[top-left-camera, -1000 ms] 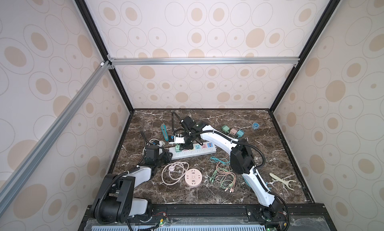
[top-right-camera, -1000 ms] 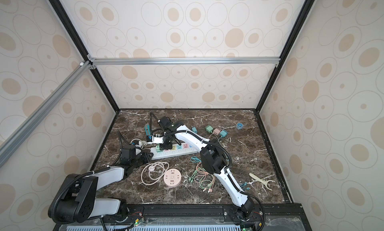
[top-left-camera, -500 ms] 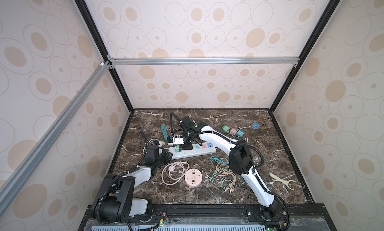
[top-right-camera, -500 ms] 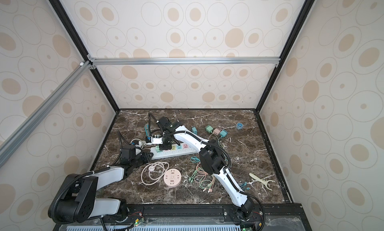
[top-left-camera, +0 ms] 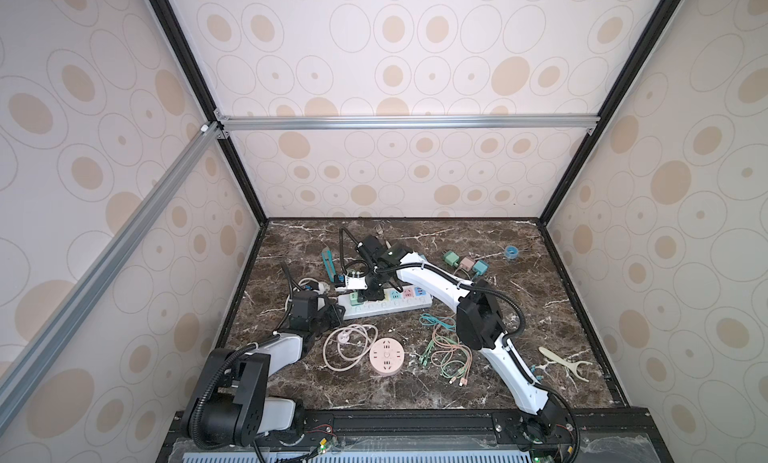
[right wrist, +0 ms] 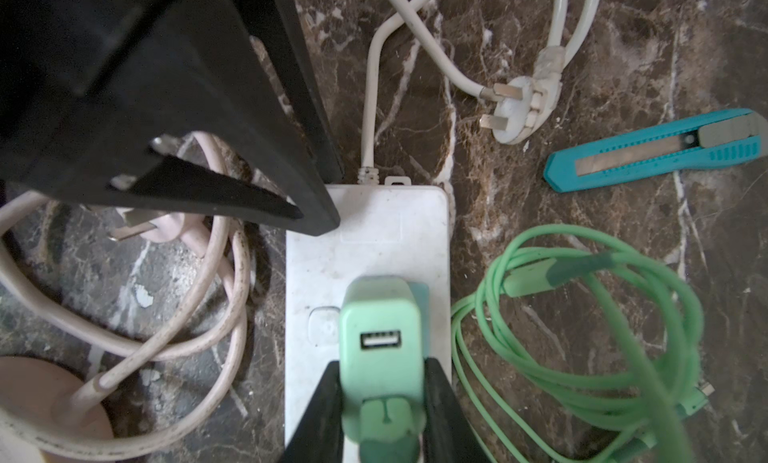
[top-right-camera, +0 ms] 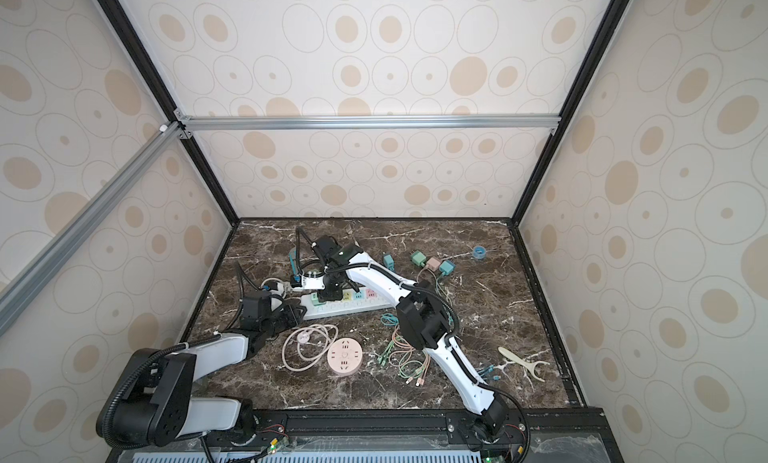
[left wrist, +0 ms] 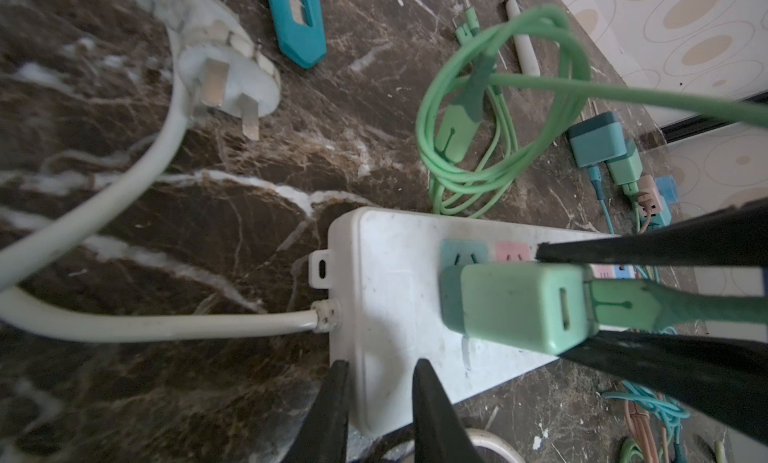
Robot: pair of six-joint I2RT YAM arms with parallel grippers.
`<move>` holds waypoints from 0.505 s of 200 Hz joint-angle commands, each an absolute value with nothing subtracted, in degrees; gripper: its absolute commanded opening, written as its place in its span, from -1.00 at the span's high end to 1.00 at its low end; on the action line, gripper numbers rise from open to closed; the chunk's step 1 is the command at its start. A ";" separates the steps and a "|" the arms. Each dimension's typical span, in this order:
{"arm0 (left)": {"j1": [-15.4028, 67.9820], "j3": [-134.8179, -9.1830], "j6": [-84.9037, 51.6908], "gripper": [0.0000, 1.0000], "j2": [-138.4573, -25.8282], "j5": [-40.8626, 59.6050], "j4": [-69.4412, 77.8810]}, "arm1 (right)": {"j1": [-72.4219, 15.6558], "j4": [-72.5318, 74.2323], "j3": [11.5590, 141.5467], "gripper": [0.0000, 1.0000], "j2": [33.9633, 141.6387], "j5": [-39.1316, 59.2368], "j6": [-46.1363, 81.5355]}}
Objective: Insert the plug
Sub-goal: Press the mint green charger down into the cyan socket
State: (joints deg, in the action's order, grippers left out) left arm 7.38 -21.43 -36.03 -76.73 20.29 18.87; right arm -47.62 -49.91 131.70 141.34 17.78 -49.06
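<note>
The plug (right wrist: pixel 380 328) is a mint-green USB charger block, with my right gripper (right wrist: pixel 382 365) shut on its sides. It stands on the white power strip (right wrist: pixel 365 240) over the end socket, and its prongs are hidden under it. A green cable runs from its top. In the left wrist view the plug (left wrist: pixel 515 303) sits against the power strip (left wrist: pixel 386 274) between the right gripper's black fingers (left wrist: pixel 623 244). My left gripper (left wrist: pixel 380 365) is shut on the cord end of the strip. In both top views the left gripper (top-left-camera: pixel 336 311) and right gripper (top-left-camera: pixel 368 292) meet at the strip's left end (top-right-camera: pixel 353 307).
A teal utility knife (right wrist: pixel 656 149), the strip's own white three-pin plug (right wrist: pixel 519 107) and a coiled green cable (right wrist: pixel 582 315) lie beside the strip. In front are a pink round socket (top-left-camera: pixel 386 355) with its cord and loose cables (top-left-camera: pixel 444 353). Small chargers (top-left-camera: pixel 465 263) lie behind.
</note>
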 commanded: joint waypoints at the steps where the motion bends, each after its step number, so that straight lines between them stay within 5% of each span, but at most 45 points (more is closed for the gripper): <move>1: 6.92 -21.87 -36.10 0.46 -76.11 21.34 20.08 | -48.17 -52.11 131.13 1.00 145.71 14.50 -50.19; 50: 6.90 -23.09 -36.19 0.44 -72.65 21.21 17.23 | -48.19 -52.03 130.89 1.00 144.74 15.67 -48.76; 101: 6.77 -24.08 -35.77 0.26 -67.45 18.31 11.77 | -48.19 -47.24 127.79 0.77 140.60 18.93 -46.64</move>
State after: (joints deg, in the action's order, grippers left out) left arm 7.38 -22.02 -36.18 -69.21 20.08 15.42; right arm -47.62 -48.60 130.28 140.64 18.31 -47.44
